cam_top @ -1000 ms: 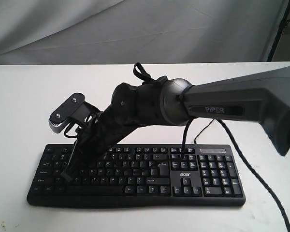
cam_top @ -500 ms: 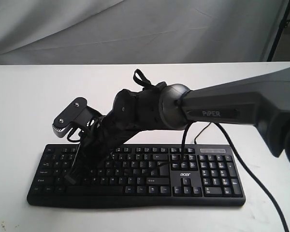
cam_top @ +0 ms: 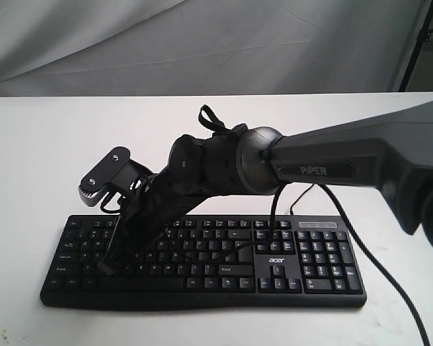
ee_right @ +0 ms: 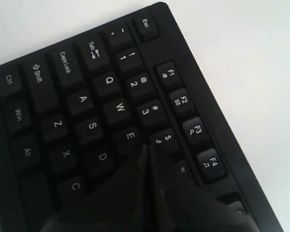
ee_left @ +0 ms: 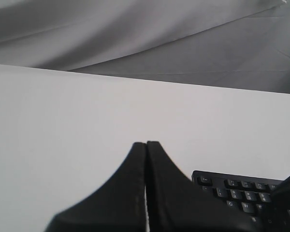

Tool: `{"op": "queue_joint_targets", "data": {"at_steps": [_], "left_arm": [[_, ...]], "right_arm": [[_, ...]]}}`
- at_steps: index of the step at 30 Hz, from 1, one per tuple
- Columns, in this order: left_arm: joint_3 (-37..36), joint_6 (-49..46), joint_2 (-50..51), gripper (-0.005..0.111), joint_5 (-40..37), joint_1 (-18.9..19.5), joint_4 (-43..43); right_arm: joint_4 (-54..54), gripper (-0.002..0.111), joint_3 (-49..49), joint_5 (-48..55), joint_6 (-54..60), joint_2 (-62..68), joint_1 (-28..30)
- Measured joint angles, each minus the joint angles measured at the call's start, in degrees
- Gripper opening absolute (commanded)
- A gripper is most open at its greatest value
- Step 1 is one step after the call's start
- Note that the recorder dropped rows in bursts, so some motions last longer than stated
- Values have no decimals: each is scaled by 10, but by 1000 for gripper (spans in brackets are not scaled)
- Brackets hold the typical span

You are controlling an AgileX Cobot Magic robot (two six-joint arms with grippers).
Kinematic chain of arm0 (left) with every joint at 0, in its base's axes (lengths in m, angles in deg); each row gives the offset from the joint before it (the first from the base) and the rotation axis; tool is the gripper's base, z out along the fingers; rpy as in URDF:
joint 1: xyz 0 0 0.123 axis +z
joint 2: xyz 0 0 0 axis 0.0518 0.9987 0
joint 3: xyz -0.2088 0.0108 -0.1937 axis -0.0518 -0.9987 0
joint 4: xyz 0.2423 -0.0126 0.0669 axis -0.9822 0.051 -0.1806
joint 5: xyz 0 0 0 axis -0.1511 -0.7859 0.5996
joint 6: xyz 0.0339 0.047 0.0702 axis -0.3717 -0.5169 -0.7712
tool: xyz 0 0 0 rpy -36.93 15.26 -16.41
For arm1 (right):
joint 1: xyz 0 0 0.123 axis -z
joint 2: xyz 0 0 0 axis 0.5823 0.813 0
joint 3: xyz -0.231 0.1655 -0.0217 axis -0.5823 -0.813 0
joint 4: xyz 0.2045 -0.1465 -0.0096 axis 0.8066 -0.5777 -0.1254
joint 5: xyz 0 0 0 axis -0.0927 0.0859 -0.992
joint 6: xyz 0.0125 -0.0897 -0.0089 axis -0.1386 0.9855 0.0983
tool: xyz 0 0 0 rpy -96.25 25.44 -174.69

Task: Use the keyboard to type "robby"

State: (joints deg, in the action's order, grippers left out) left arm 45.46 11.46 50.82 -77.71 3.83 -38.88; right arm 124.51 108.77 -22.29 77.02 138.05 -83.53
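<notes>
**Exterior view**
- Keyboard: I see one black keyboard. It lies across the lower middle of the frame on the white table, with its number pad at the right end and a white "acer" mark.
- Arm: one dark arm, lettered "PiPER", enters from the right edge and reaches across to the keyboard's left half.
- Right gripper: the right gripper comes down over the keys at lower left. From here it reads as a single dark wedge, so I cannot tell whether it is touching a key.
- Cable: one thin black cable trails over the table towards the lower right corner.
- Backdrop: one grey cloth fills the top of the frame.

**Left wrist view**
- Left gripper: on the left gripper, the two fingers are pressed together with nothing between them. They are over bare table.
- Keyboard: only one corner shows, beside the gripper and apart from it.

**Right wrist view**
- Right gripper: both fingers are drawn together and gripping nothing.
- Tip: it lies over the keyboard between the E key and the 4 key. I cannot tell whether it is making contact.
- Keyboard: I see its left end, from Esc to Ctrl, with white table beyond its edge.
</notes>
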Motion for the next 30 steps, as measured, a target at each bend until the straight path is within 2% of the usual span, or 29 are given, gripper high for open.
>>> {"op": "queue_joint_targets", "data": {"at_steps": [21,30], "left_arm": [[0,0,0,0,0,0,0],[0,0,0,0,0,0,0]], "right_arm": [[4,0,0,-12,0,12,-9],[-19,0,0,-12,-5,-20,-9]]}}
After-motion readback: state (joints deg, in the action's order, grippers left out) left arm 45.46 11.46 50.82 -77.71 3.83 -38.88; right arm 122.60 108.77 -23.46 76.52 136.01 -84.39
